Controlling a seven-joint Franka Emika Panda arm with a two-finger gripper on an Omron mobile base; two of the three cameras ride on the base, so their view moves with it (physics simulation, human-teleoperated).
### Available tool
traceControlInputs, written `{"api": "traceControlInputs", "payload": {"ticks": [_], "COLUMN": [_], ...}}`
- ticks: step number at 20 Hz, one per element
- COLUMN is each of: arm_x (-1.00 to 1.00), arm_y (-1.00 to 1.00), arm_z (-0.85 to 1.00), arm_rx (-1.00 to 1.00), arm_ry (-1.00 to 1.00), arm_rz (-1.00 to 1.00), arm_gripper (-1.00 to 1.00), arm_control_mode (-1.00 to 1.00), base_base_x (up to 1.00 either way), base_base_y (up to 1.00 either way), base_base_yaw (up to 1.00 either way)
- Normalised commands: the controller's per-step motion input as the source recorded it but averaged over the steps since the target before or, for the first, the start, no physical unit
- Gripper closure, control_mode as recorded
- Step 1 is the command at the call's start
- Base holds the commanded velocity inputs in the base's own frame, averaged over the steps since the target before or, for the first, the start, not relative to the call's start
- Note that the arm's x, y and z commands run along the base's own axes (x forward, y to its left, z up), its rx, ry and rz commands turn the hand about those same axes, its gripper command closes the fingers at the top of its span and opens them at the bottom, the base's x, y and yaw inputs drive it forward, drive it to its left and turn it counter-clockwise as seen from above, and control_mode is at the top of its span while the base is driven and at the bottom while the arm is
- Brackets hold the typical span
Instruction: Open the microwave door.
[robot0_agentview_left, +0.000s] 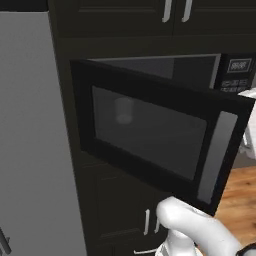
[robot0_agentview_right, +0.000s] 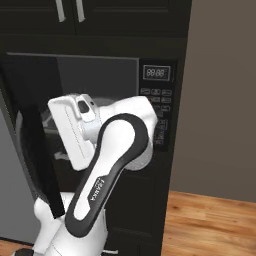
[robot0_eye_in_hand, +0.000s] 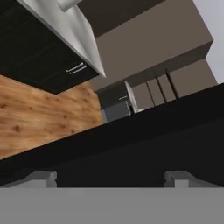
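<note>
Microwave door: black panel with grey window and a silver bar handle on its free edge. It stands swung well out from the opening, hinged at the left, seen edge-on as a dark slab in the right base view.

Microwave: built into dark cabinets, grey cavity exposed behind the door; keypad and display at the right. A pale cup-like shape shows through the window, too blurred to name.

Tool: two fingertips set apart at the bottom of the hand view, a black edge, probably the door, just beyond them. Appears released, nothing held between.

Surroundings: cabinet doors above, wooden floor below, grey panel at left.

Progress: judged largely done; the door is well ajar, perhaps a little further swing left.
</note>
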Motion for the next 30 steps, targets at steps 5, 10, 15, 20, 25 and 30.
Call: {"api": "traceControlInputs", "payload": {"ticks": [5,10,15,20,25,30], "arm_x": [-0.67,-0.30,0.06,0.62,0.79,0.70], "arm_y": [1.00,1.00,0.93,0.70,0.81,0.98], "arm_z": [0.00,0.00,0.00,-0.10,-0.27,-0.39], "arm_rx": [-0.12,-0.06,-0.01,0.00,0.01,0.00], "arm_ry": [-0.24,-0.31,-0.30,-0.16,-0.16,-0.25], "arm_rz": [0.29,0.20,0.09,0.00,0.00,0.00], "arm_gripper": [-1.00,-1.00,-1.00,-1.00,-1.00,-1.00], "arm_control_mode": [-1.00,-1.00,-1.00,-1.00,-1.00,-1.00], "base_base_x": [0.00,0.00,0.00,0.00,0.00,0.00], "base_base_y": [0.00,0.00,0.00,0.00,0.00,0.00], "base_base_yaw": [0.00,0.00,0.00,0.00,0.00,0.00]}}
